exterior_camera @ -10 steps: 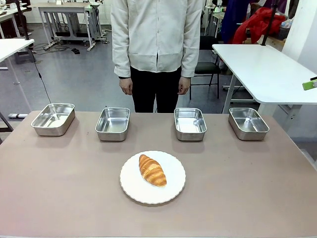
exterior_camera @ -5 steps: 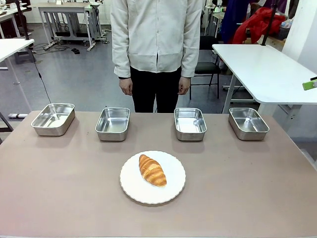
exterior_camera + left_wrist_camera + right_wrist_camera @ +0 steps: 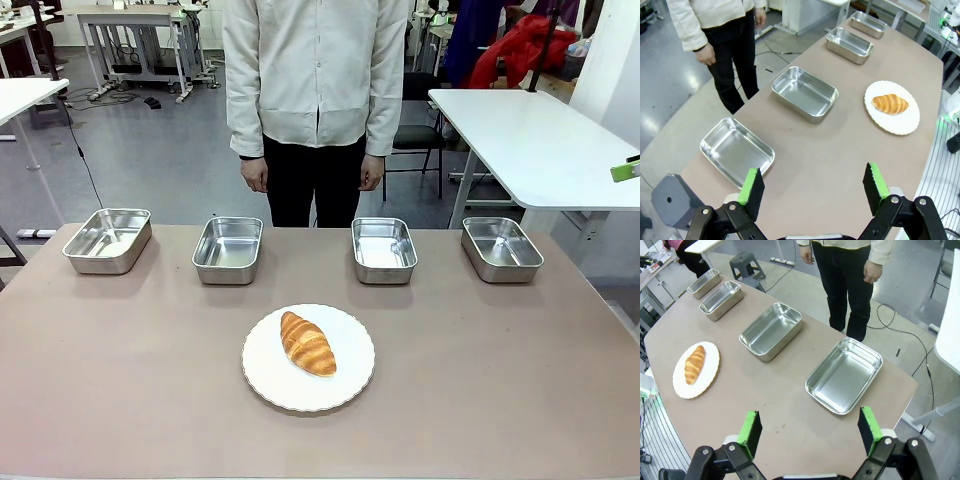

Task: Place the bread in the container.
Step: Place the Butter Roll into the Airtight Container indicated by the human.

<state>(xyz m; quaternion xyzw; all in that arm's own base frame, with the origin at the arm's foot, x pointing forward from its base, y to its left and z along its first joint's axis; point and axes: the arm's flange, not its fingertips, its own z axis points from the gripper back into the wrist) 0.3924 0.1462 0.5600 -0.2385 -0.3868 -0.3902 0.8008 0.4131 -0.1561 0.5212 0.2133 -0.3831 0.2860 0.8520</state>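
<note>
— Item one, bread: what colour was it?
— Golden-brown, darker bands across. Plate was white, pans silver, table dull taupe, person's jacket cream over black trousers.

Person cut off above chest, table cropped at near corners, right pincer cut by right edge

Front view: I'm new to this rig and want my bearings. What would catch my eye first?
The golden-brown croissant on a round white plate, near the table's middle, stands out most. Behind it, four shiny steel pans sit empty in a row, from the leftmost pan to the rightmost pan. A person in a pale jacket stands at the far edge, arms down.
</note>
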